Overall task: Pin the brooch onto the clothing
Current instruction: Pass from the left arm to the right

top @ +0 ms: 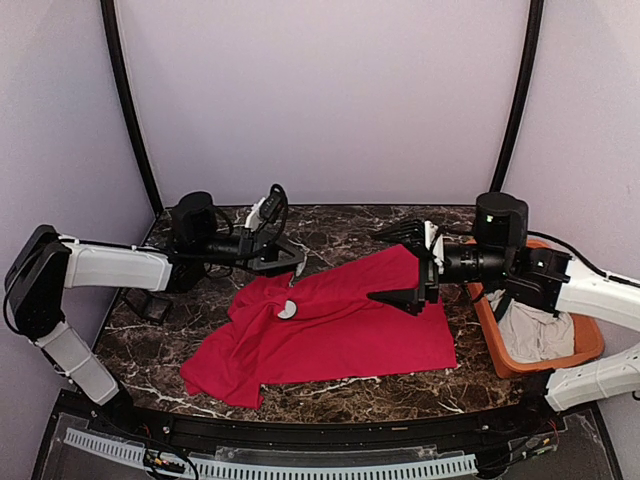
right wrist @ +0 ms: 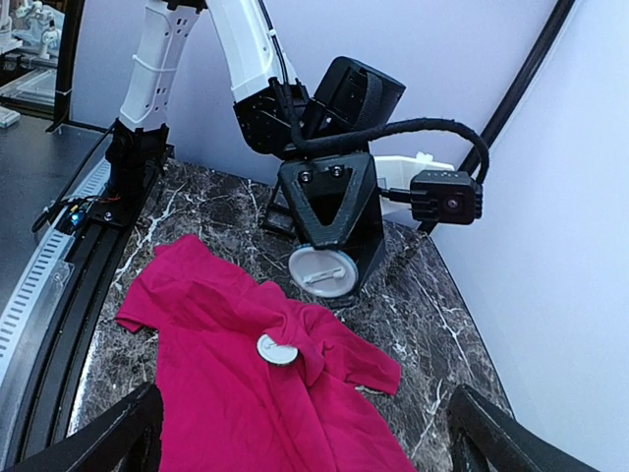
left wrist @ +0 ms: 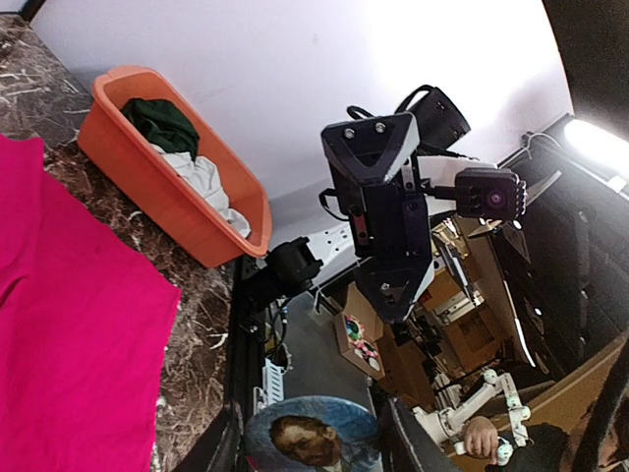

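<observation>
Pinning is not yet done: the left fingers grip the brooch in the air just beyond the shirt, which lies spread on the counter with a pale disc resting on it, while the right fingers gape wide and empty.

My left fingers hang just past the far left edge of the crumpled red T-shirt on the table, my right fingers over its far right part, a round white disc lying on it.
</observation>
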Available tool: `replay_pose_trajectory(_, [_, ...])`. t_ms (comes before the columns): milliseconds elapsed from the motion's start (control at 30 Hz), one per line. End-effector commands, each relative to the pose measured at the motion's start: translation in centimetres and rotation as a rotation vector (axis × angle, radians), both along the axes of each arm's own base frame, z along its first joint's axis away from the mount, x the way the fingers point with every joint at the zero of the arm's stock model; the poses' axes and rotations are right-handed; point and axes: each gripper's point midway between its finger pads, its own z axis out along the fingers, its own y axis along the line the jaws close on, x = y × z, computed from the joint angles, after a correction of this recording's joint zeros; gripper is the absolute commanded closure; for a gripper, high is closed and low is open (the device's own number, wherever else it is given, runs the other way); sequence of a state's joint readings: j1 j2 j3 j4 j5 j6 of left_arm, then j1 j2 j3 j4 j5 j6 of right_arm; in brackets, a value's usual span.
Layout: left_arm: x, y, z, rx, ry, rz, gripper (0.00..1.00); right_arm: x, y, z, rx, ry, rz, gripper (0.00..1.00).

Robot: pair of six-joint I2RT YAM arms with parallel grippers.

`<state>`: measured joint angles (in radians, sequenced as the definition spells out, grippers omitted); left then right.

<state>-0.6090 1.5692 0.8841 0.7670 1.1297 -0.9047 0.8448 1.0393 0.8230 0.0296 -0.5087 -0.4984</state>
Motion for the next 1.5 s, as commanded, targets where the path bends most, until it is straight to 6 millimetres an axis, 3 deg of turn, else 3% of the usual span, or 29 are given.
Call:
replay_pose_trajectory(0, [-2.7, -0.6, 2.7, -0.12, -0.009, -0.11, 0.63, -0.5, 2.1, 0.4, -0.005, 0.037, 0.104, 0.02])
replay_pose_trajectory(200, [-4.4, -1.4, 4.0, -0.239, 0.012, -0.199, 0.65, -1.0, 3.7, 0.2, 0.047, 0.119, 0.193, 0.02])
replay_pose_trajectory(367, [-5.7, -2.3, 4.1, -0.24, 0.027, -0.247, 0.67, -0.5, 4.1, 0.2, 0.013, 0.096, 0.197, 0.11])
replay_pose_trajectory(500, [-6.5, -2.7, 4.3, -0.243, 0.033, -0.271, 0.67, -0.4, 4.7, -1.1, -0.065, 0.117, 0.232, 0.21])
replay_pose_trajectory(900, [-7.5, -2.8, 4.1, -0.236, 0.058, -0.286, 0.67, -0.9, 5.4, -2.8, -0.158, 0.186, 0.311, 0.38])
replay_pose_trajectory(1133, [-8.0, -2.5, 4.9, -0.246, 0.052, -0.295, 0.67, -1.0, 5.4, -3.3, -0.172, 0.193, 0.335, 0.55])
replay_pose_trajectory(1467, [-8.9, -2.7, 5.3, -0.253, 0.055, -0.311, 0.68, -0.9, 6.3, -3.1, -0.172, 0.23, 0.382, 0.62])
